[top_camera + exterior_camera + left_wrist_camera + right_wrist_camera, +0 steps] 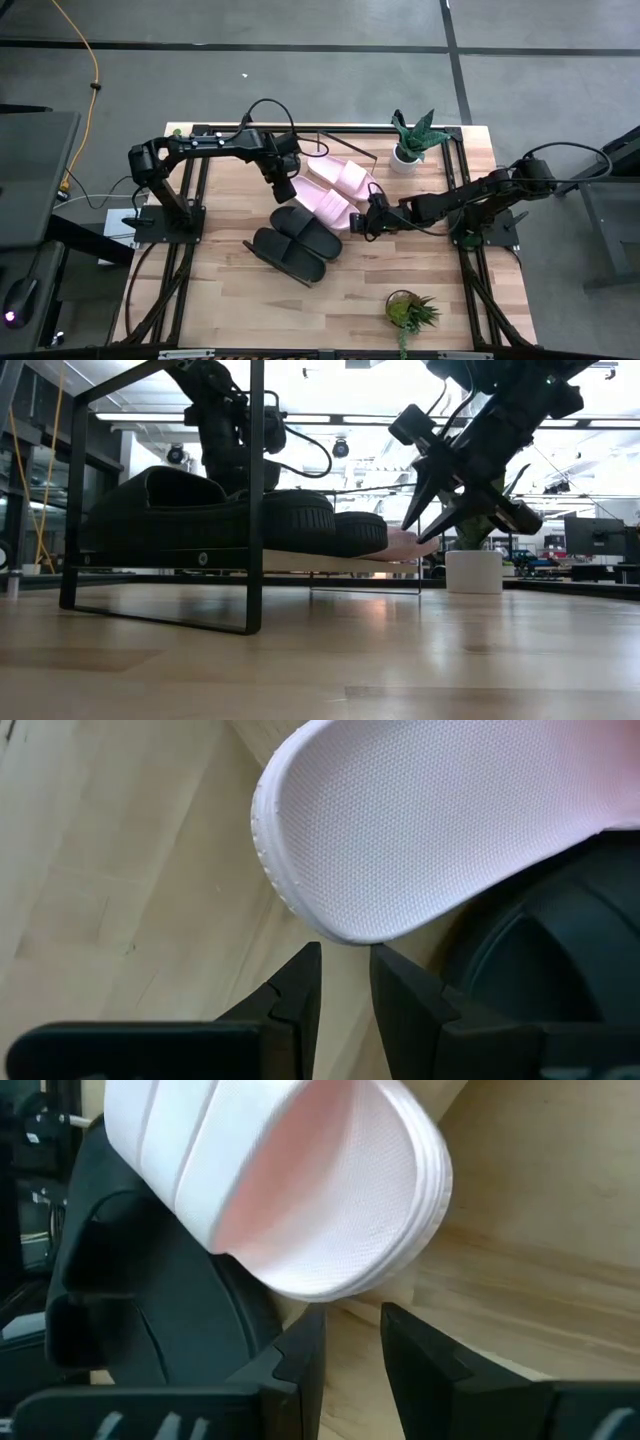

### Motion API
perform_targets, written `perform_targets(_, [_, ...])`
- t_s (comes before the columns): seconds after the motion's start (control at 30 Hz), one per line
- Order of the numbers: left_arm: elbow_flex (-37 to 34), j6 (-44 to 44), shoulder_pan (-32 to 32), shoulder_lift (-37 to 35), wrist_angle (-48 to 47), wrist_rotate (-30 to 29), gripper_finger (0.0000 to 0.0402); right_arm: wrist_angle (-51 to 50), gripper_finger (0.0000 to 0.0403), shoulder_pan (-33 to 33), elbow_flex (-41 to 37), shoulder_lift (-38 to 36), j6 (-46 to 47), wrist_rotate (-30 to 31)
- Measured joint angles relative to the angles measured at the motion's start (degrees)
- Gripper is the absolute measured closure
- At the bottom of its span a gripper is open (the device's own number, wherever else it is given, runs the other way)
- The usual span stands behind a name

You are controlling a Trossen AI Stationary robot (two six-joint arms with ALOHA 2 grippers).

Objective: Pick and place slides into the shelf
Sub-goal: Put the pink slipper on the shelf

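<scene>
Two pale pink slides (338, 180) lie side by side, with two black slides (295, 243) just nearer. In the low view the black slides (230, 515) rest on the shelf's light board (330, 563) inside its black wire frame (256, 490), and a pink slide's end (405, 543) shows beyond them. My left gripper (287, 188) stands at a pink slide's rounded end (400, 840), fingers a narrow gap apart. My right gripper (366, 222) slants down at the other end of the pink slides (320, 1210), also slightly open. My left gripper (345, 955) has its fingertips right at the rim of the pink slide's rounded end (350, 938); I cannot tell whether they touch it. My right gripper (350, 1315) has its fingertips just short of the pink slide's rounded end (330, 1292); I cannot tell whether they touch it.
A potted plant in a white pot (410, 145) stands at the far right of the table, also in the low view (473, 570). A second small plant (410, 310) stands near the front right. Bare wood lies along the table's near edge (250, 310).
</scene>
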Motion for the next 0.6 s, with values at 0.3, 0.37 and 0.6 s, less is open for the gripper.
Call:
perform_targets(0.3, [0.0,0.0,0.0,0.0,0.0,0.0,0.0323,-1.7,0.0313,-1.4,0.0,0.0,0.0,1.6])
perform_targets(0.37, [0.0,0.0,0.0,0.0,0.0,0.0,0.0323,-2.3,0.0313,-1.7,0.0,0.0,0.0,1.7])
perform_targets(0.6, [0.0,0.0,0.0,0.0,0.0,0.0,0.0323,-3.0,0.0313,-1.9,0.1,0.0,0.0,4.3])
